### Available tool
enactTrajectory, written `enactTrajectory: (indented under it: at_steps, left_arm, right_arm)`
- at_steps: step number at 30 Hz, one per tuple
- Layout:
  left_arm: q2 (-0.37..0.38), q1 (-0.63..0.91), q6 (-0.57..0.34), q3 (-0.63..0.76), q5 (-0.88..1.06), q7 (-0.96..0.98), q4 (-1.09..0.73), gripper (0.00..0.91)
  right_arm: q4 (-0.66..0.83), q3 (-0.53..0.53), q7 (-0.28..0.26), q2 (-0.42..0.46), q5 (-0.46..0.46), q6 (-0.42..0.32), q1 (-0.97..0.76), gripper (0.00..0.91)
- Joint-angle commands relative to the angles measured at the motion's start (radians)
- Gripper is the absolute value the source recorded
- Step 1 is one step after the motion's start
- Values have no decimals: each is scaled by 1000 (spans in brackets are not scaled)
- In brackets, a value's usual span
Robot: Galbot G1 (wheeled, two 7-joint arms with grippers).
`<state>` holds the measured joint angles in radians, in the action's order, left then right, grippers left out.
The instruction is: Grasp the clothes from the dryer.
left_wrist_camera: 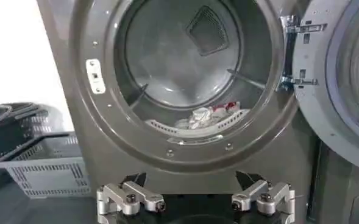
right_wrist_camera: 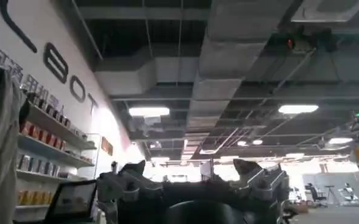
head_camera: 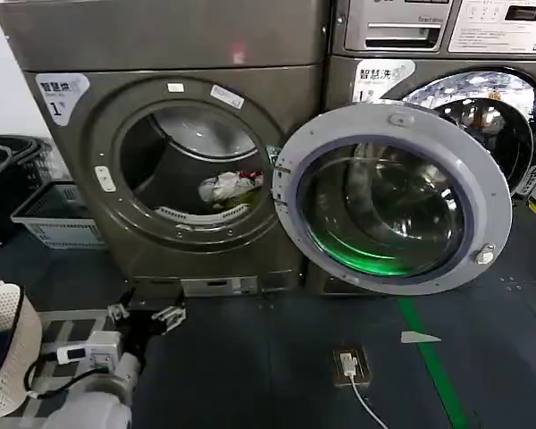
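The dryer (head_camera: pixel 89 179) stands at the left with its round door (head_camera: pixel 393 197) swung wide open to the right. Low in the drum lies the clothes (head_camera: pixel 228 188), a small white and red bundle, resting against the front lip. In the left wrist view the clothes (left_wrist_camera: pixel 206 115) sit beyond the dryer's porthole rim (left_wrist_camera: pixel 100 134). My left gripper (head_camera: pixel 149 304) hovers low in front of the dryer, below the porthole, open and holding nothing; in its wrist view the left gripper (left_wrist_camera: pixel 194 185) is well short of the bundle. My right gripper (right_wrist_camera: pixel 194 173) is open, raised and pointing at the ceiling.
A second machine (head_camera: pixel 447 54) stands to the right, behind the open door. Grey plastic baskets (head_camera: pixel 58 214) sit left of the dryer, and a white woven basket (head_camera: pixel 4 349) is at my near left. A green floor line (head_camera: pixel 433 357) and a cabled floor box (head_camera: pixel 350 366) lie ahead.
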<state>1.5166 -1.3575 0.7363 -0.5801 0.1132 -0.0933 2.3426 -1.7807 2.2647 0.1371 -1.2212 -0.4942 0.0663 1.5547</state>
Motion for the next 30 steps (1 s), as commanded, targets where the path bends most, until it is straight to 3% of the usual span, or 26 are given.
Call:
enactTrajectory:
  at_steps: [1,30]
  left_arm:
    - [1,0,49,0,3,0,6,907]
    - [5,0,49,0,-13,0,-6,907]
  right_arm:
    - [-2,1,0,-3,-1,-2,0,907]
    - [-8,2,3,-17,0,4,-3,907]
